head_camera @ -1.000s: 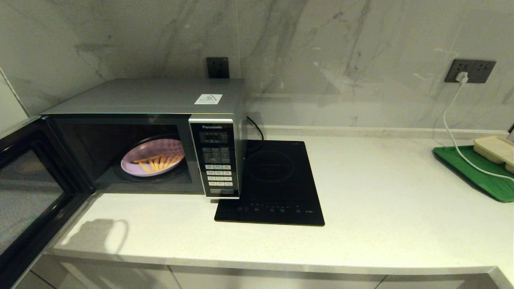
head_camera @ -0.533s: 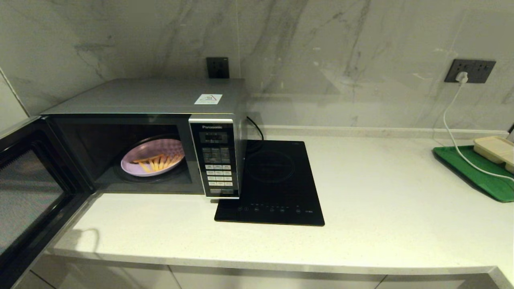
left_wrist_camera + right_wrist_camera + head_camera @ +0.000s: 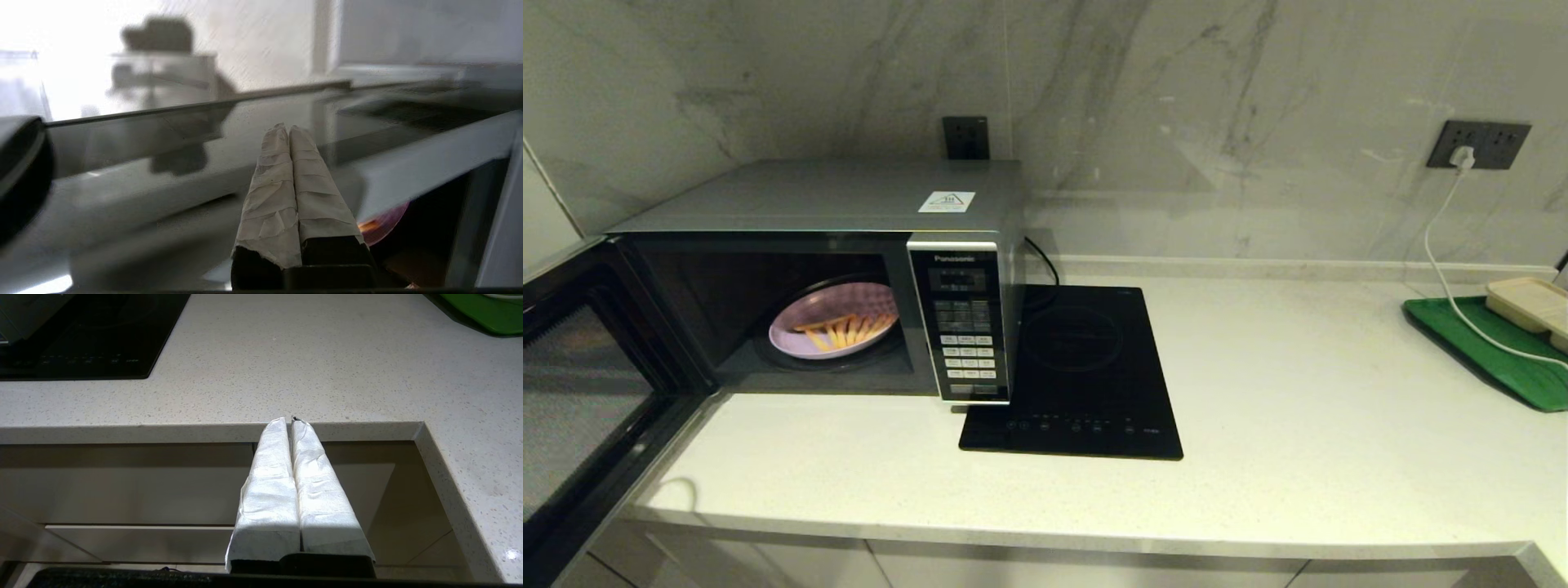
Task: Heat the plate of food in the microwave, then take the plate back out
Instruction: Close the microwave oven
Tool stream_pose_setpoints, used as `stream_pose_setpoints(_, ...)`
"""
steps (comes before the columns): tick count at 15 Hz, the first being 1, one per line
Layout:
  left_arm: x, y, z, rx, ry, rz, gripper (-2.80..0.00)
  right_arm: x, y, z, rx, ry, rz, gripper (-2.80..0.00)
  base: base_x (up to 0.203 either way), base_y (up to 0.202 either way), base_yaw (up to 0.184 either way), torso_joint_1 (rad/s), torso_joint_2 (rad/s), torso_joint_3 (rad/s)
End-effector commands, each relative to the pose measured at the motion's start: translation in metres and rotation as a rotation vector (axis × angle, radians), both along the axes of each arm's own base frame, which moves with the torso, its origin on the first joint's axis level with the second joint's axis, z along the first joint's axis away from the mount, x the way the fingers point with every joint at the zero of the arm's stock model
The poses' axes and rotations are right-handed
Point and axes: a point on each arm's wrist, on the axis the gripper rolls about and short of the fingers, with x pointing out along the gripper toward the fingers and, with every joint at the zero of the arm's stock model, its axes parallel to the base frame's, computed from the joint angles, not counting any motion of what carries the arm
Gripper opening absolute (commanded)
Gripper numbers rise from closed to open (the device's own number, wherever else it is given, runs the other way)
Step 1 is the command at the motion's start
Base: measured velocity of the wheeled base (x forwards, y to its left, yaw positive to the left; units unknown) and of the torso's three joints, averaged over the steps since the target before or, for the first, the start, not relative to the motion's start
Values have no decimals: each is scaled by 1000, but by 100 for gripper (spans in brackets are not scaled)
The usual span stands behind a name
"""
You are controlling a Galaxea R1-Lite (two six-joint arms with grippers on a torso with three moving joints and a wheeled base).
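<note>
Plate of food (image 3: pixel 833 325) sits inside microwave (image 3: pixel 817 278), door (image 3: pixel 580 384) swung wide. My left gripper (image 3: pixel 289 130) pinched shut, empty, beside door. Right gripper (image 3: pixel 291 419) shut, parked. Closing, heating, retrieval remain, I judge

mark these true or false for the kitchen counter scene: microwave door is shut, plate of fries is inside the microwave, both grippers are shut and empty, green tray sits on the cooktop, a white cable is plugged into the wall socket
1. The microwave door is shut. False: the door is swung wide open.
2. The plate of food sits inside the microwave. True.
3. The left gripper and the right gripper are both shut and hold nothing. True.
4. The green tray sits on the induction cooktop. False: it lies on the counter far from the cooktop, with a beige container on it.
5. A white cable is plugged into the wall socket. True.
</note>
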Motion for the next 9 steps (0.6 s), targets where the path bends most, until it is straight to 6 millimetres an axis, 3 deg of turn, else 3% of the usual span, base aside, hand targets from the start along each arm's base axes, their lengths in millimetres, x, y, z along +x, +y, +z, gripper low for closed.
stream_pose_setpoints(1,3,-3,-3,-20,9,-12,-280,0,0,0,0,0,0,-280,0,0,0,0,0,0)
stream_pose_setpoints(5,12,-26,4,-22,-11,-83,-280,0,0,0,0,2,0,-280,0,0,0,0,0,0)
stream_pose_setpoints(9,19,-77,13,-166,-84,-266,-280,0,0,0,0,0,0,-280,0,0,0,0,0,0)
